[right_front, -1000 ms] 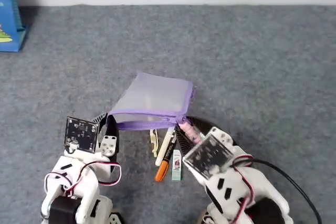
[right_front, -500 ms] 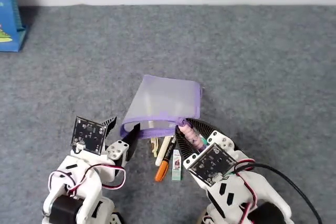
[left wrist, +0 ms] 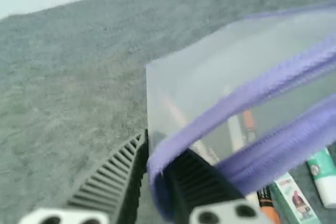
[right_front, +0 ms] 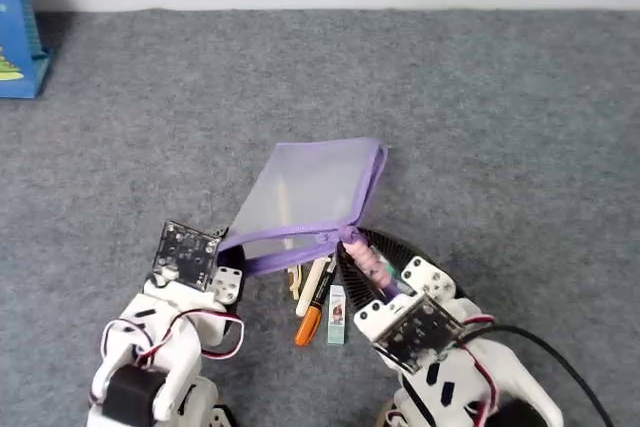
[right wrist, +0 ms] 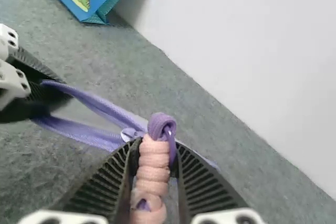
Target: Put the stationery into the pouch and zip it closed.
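Both arms have turned the see-through, purple-trimmed pouch [right_front: 310, 187]. The left gripper [left wrist: 155, 166] pinches its rim steady while the right gripper [right wrist: 156, 150] squeezes the pink-wrapped strap.

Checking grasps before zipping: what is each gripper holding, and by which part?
Left gripper pinches the pouch by its purple zipper edge at one end. Right gripper clamps the pink-wrapped part of the pouch's strap.
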You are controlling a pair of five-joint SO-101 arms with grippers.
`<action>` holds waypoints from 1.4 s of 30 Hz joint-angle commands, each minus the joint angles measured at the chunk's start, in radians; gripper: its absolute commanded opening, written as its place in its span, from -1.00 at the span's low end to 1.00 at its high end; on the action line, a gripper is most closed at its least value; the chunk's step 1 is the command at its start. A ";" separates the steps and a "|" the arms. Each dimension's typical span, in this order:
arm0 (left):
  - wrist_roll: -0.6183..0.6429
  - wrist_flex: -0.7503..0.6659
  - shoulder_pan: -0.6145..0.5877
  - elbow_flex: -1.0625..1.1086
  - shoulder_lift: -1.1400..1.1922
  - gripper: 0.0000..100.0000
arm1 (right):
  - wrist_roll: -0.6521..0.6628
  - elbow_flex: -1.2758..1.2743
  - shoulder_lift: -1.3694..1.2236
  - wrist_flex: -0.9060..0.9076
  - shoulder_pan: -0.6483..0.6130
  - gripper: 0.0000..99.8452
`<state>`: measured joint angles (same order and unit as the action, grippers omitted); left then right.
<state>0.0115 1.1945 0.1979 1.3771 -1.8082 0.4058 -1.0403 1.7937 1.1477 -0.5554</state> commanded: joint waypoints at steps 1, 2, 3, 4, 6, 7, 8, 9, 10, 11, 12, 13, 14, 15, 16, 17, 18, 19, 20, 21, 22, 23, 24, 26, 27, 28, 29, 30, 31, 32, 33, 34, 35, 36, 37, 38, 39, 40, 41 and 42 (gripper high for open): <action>0.002 0.049 -0.077 -0.125 -0.008 -0.98 | -0.044 0.014 0.013 0.021 0.091 -0.77; 0.002 0.055 -0.101 -0.142 -0.008 -0.98 | -0.086 0.014 0.015 0.028 0.119 -0.70; 0.002 0.057 -0.126 -0.153 -0.006 -0.98 | -0.115 0.015 0.016 0.036 0.139 -0.64; 0.002 0.057 -0.149 -0.157 -0.006 -0.98 | -0.140 0.015 0.013 0.042 0.157 -0.58; 0.002 0.054 -0.189 -0.160 -0.006 -0.98 | -0.157 0.015 0.012 0.058 0.177 -0.54; 0.002 0.054 -0.207 -0.160 -0.006 -0.98 | -0.155 0.015 0.012 0.071 0.179 -0.55; 0.002 0.054 -0.229 -0.160 -0.006 -0.98 | -0.157 0.015 0.012 0.084 0.183 -0.57; 0.002 0.054 -0.249 -0.160 -0.006 -0.98 | -0.157 0.012 0.010 0.094 0.191 -0.60; 0.002 0.054 -0.270 -0.160 -0.008 -0.98 | -0.157 0.011 0.010 0.107 0.199 -0.63; 0.002 0.054 -0.292 -0.160 -0.008 -0.98 | -0.158 0.006 0.010 0.119 0.206 -0.65; 0.002 0.054 -0.313 -0.160 -0.009 -0.98 | -0.158 -0.006 0.010 0.130 0.216 -0.68; 0.002 0.054 -0.330 -0.163 -0.009 -0.98 | -0.158 -0.025 0.010 0.136 0.226 -0.70; 0.002 0.055 -0.345 -0.171 -0.009 -0.98 | -0.158 -0.051 0.010 0.137 0.239 -0.71; 0.002 0.060 -0.358 -0.180 -0.009 -0.98 | -0.158 -0.081 0.010 0.139 0.251 -0.72; 0.002 0.061 -0.365 -0.188 -0.009 -0.98 | -0.158 -0.114 0.010 0.136 0.265 -0.73; 0.002 0.063 -0.368 -0.197 -0.009 -0.98 | -0.158 -0.143 0.010 0.134 0.274 -0.73; 0.002 0.074 -0.368 -0.208 -0.009 -0.98 | -0.158 -0.164 0.010 0.134 0.280 -0.73; 0.002 0.084 -0.365 -0.217 -0.009 -0.98 | -0.158 -0.170 0.010 0.133 0.285 -0.73; 0.003 0.094 -0.361 -0.223 -0.009 -0.98 | -0.161 -0.169 0.007 0.136 0.286 -0.73; 0.006 0.097 -0.361 -0.228 -0.009 -0.98 | -0.173 -0.167 -0.002 0.134 0.286 -0.73; 0.018 0.100 -0.361 -0.229 -0.009 -0.98 | -0.199 -0.167 -0.019 0.133 0.283 -0.73; 0.028 0.100 -0.364 -0.229 -0.009 -0.98 | -0.226 -0.169 -0.045 0.131 0.282 -0.72; 0.032 0.101 -0.362 -0.228 -0.009 -0.98 | -0.245 -0.169 -0.085 0.131 0.282 -0.72; 0.032 0.101 -0.362 -0.225 -0.009 -0.98 | -0.278 -0.153 -0.188 0.131 0.285 -0.72; 0.032 0.101 -0.362 -0.225 -0.009 -0.98 | -0.298 -0.135 -0.251 0.131 0.286 -0.72; 0.032 0.101 -0.362 -0.225 -0.009 -0.98 | -0.327 -0.114 -0.312 0.131 0.286 -0.72; 0.032 0.101 -0.362 -0.225 -0.009 -0.98 | -0.359 -0.083 -0.378 0.134 0.286 -0.73; 0.032 0.101 -0.361 -0.225 -0.009 -0.98 | -0.390 -0.054 -0.443 0.137 0.282 -0.73; 0.032 0.101 -0.361 -0.225 -0.009 -0.98 | -0.422 -0.020 -0.507 0.140 0.280 -0.73; 0.032 0.101 -0.361 -0.223 -0.009 -0.98 | -0.453 0.012 -0.570 0.140 0.280 -0.73; 0.032 0.101 -0.361 -0.223 -0.009 -0.98 | -0.479 0.037 -0.630 0.137 0.280 -0.72; 0.032 0.103 -0.361 -0.223 -0.009 -0.98 | -0.502 0.057 -0.684 0.133 0.280 -0.72; 0.032 0.103 -0.361 -0.223 -0.009 -0.98 | -0.520 0.077 -0.740 0.131 0.280 -0.72; 0.032 0.103 -0.361 -0.223 -0.009 -0.98 | -0.539 0.094 -0.792 0.128 0.280 -0.72; 0.032 0.103 -0.361 -0.223 -0.009 -0.98 | -0.557 0.107 -0.842 0.120 0.280 -0.72; 0.032 0.103 -0.361 -0.223 -0.009 -0.98 | -0.577 0.118 -0.889 0.105 0.280 -0.72; 0.032 0.103 -0.361 -0.223 -0.009 -0.98 | -0.594 0.124 -0.937 0.087 0.280 -0.72; 0.034 0.103 -0.361 -0.223 -0.009 -0.98 | -0.606 0.127 -0.981 0.068 0.280 -0.72; 0.034 0.103 -0.361 -0.222 -0.008 -0.98 | -0.614 0.127 -1.026 0.042 0.280 -0.72; 0.034 0.103 -0.361 -0.222 -0.008 -0.98 | -0.618 0.127 -1.067 0.016 0.278 -0.72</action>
<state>0.0315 1.2942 -0.1596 1.2114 -1.8082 -0.1849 -0.9774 0.8393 1.2275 -0.2808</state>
